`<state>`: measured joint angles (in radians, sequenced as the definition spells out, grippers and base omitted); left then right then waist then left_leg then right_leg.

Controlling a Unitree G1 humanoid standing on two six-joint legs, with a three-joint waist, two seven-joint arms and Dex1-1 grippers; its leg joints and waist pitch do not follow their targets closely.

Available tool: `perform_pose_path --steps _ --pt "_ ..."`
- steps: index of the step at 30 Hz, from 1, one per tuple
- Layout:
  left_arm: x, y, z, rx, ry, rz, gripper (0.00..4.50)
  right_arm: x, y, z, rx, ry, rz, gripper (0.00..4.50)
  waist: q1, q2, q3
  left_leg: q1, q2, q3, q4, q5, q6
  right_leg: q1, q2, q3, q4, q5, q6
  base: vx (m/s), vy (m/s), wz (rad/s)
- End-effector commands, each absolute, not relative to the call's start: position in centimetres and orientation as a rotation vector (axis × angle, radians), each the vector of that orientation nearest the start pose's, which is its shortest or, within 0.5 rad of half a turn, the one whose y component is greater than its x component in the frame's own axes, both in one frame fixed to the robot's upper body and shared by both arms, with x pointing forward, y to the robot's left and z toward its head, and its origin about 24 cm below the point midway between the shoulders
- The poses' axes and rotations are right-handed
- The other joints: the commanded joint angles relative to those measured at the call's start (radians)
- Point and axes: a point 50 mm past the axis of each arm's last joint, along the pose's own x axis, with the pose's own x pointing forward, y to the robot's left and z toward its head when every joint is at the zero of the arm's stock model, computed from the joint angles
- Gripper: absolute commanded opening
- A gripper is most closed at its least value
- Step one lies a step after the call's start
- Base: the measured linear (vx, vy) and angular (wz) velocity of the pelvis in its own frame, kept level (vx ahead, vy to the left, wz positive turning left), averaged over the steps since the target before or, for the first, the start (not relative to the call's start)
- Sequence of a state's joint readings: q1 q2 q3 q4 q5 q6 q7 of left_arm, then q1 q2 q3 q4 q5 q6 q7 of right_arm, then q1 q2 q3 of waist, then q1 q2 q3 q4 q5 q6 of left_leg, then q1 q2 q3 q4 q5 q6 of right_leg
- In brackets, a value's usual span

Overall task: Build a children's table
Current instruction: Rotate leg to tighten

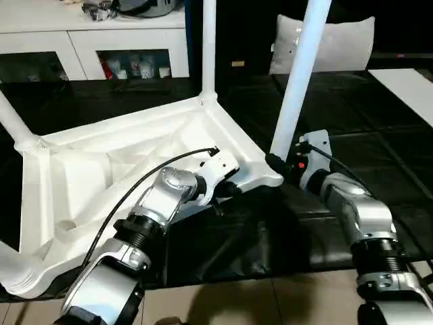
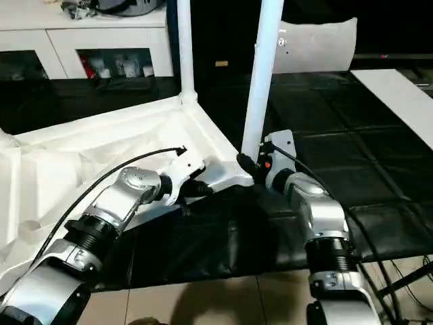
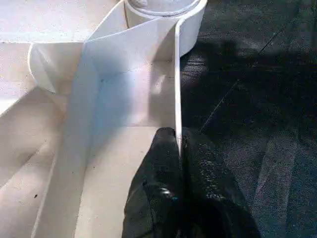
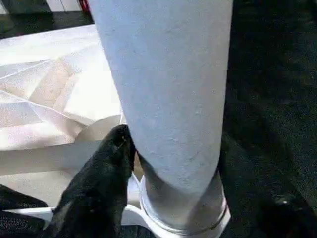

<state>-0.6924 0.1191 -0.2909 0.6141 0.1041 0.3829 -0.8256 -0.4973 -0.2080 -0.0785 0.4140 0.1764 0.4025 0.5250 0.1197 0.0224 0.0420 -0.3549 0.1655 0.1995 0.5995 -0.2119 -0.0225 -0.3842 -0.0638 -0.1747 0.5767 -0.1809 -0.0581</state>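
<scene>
While the upturned table top (image 1: 128,169) lies on the black work table (image 1: 352,108), left end effector (image 3: 179,144) pinches its rim, right end effector (image 4: 148,163) grips a leg (image 1: 298,81).

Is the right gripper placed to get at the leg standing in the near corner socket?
Probably yes: the right gripper already sits at the base of that leg, fingers around it, nothing between them.

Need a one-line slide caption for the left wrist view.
Left pincer shut on the thin side wall of the upturned white plastic tabletop, just short of a round corner socket.
</scene>
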Motion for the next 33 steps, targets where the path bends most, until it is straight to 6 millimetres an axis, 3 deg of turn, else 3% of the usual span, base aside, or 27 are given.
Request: perform_pose_path --steps 1,7,11,13,14,15,20,25,33 --pt "33.1 4.8 6.3 0.337 0.410 -1.136 0.00 32.7 -13.1 5.9 0.123 0.292 0.684 2.99 0.008 -0.012 -0.070 0.004 0.088 -0.048 -0.057 -0.032 0.096 0.060 -0.136 0.090 -0.074 -0.200 -0.054 0.000 0.000 0.00" --pt "32.7 6.6 6.1 0.381 0.418 -1.213 0.00 32.0 -15.3 6.4 0.087 0.247 0.776 3.56 0.010 -0.013 -0.067 0.007 0.091 -0.048 -0.060 -0.069 0.090 0.061 -0.135 0.091 -0.078 -0.248 -0.040 0.000 0.000 0.00" --pt "32.2 8.2 6.1 0.445 0.424 -1.304 0.00 30.8 -17.5 7.0 -0.018 0.247 0.927 3.96 0.026 -0.013 -0.066 0.008 0.090 -0.045 -0.058 -0.068 0.102 0.059 -0.130 0.089 -0.079 -0.260 -0.017 0.000 0.000 0.00" --pt "31.9 8.9 6.0 0.476 0.428 -1.362 0.00 30.4 -18.5 7.1 -0.056 0.256 0.980 3.96 0.030 -0.013 -0.066 0.006 0.091 -0.045 -0.058 -0.068 0.102 0.059 -0.131 0.089 -0.078 -0.260 -0.019 0.000 0.000 0.00" --pt "31.6 9.2 6.0 0.493 0.424 -1.400 0.00 30.2 -18.8 7.3 -0.082 0.254 1.011 3.96 0.031 -0.021 -0.067 0.008 0.092 -0.044 -0.058 -0.075 0.103 0.058 -0.131 0.089 -0.080 -0.274 -0.013 0.000 0.000 0.00" --pt "31.5 9.5 6.1 0.506 0.427 -1.432 0.00 29.9 -19.1 7.4 -0.098 0.256 1.044 3.96 0.038 -0.016 -0.066 0.011 0.092 -0.043 -0.057 -0.076 0.102 0.056 -0.132 0.089 -0.079 -0.284 -0.014 0.000 0.000 0.00" --pt "30.7 10.4 6.3 0.583 0.432 -1.559 0.00 28.7 -19.7 7.4 -0.115 0.318 1.211 3.96 0.055 -0.018 -0.065 0.010 0.096 -0.044 -0.057 -0.078 0.100 0.055 -0.134 0.090 -0.076 -0.285 -0.022 0.000 0.000 0.00" --pt "30.2 10.9 6.6 0.627 0.427 -1.639 0.00 28.0 -19.9 7.2 -0.119 0.362 1.315 3.51 0.062 -0.023 -0.067 0.007 0.096 -0.044 -0.057 -0.075 0.097 0.057 -0.135 0.090 -0.076 -0.290 -0.020 0.000 0.000 0.00" --pt "29.5 11.1 6.7 0.648 0.425 -1.708 0.00 27.6 -19.5 7.3 -0.084 0.358 1.410 2.85 0.072 -0.021 -0.066 0.011 0.099 -0.045 -0.058 -0.071 0.092 0.053 -0.133 0.088 -0.076 -0.302 -0.016 0.000 0.000 0.00"
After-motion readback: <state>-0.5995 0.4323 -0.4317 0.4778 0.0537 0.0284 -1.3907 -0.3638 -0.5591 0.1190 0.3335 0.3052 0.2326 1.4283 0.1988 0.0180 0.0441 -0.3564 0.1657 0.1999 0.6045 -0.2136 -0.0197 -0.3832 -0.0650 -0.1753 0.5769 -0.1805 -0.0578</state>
